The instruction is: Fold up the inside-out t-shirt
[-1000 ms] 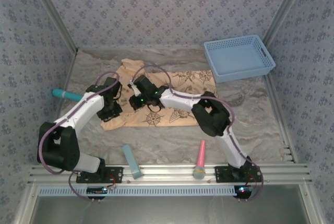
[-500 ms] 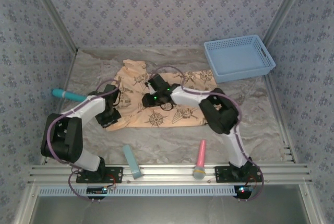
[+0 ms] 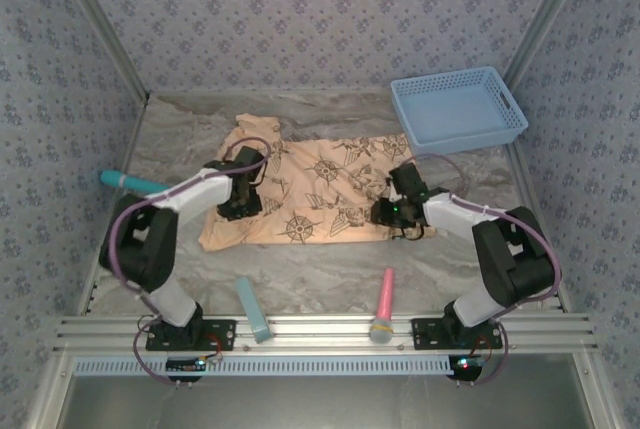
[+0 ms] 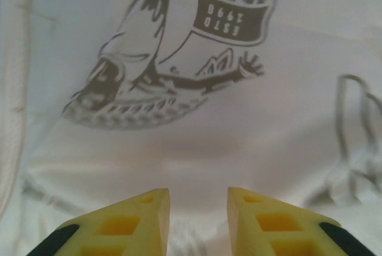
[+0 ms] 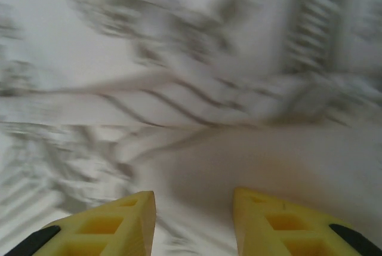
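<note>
The inside-out t-shirt (image 3: 320, 184) lies spread on the table, peach-tan with brown prints. My left gripper (image 3: 240, 204) hovers over its left part. In the left wrist view the yellow fingers (image 4: 143, 214) stand apart around the left gripper's gap (image 4: 198, 195), with the shirt (image 4: 179, 136) and an "ESTD 1998" print just beneath. My right gripper (image 3: 386, 215) sits at the shirt's lower right edge. In the right wrist view, the right gripper (image 5: 194, 196) is open over blurred printed cloth (image 5: 179, 53), nothing gripped.
A blue basket (image 3: 458, 109) stands at the back right. A teal-handled tool (image 3: 130, 181) lies at the left. A light blue bar (image 3: 253, 309) and a pink-handled brush (image 3: 382, 304) lie near the front rail (image 3: 320, 329).
My right gripper swung from the shirt's middle to its right edge and opened. The shirt now lies flatter and wider. My left gripper shifted right onto the shirt's left part.
</note>
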Available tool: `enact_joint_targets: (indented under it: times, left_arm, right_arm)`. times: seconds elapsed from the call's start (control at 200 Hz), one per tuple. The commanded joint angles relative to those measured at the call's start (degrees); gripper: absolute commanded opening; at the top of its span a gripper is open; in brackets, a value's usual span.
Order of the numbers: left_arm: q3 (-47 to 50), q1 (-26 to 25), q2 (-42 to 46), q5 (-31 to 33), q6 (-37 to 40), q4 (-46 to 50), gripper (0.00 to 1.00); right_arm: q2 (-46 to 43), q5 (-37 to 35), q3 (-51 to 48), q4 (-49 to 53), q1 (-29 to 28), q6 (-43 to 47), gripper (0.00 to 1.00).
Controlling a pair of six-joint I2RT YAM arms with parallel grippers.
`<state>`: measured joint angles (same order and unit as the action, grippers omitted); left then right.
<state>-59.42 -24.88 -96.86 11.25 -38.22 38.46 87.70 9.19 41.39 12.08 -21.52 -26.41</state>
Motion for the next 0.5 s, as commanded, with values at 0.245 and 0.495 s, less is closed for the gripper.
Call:
enact_joint_targets:
  times: [0.245, 0.495]
  left_arm:
    - [8.4, 0.5, 1.1, 4.4, 0.7, 2.6, 0.27]
    - [10.5, 1.6, 8.6, 2.6, 0.0, 9.1, 0.30]
  right_arm:
    - [-3.4, -6.1, -8.9, 3.1, -2.1, -10.3, 0.36]
    - [-13.6, -13.4, -10.7, 11.5, -12.1, -20.4, 0.37]
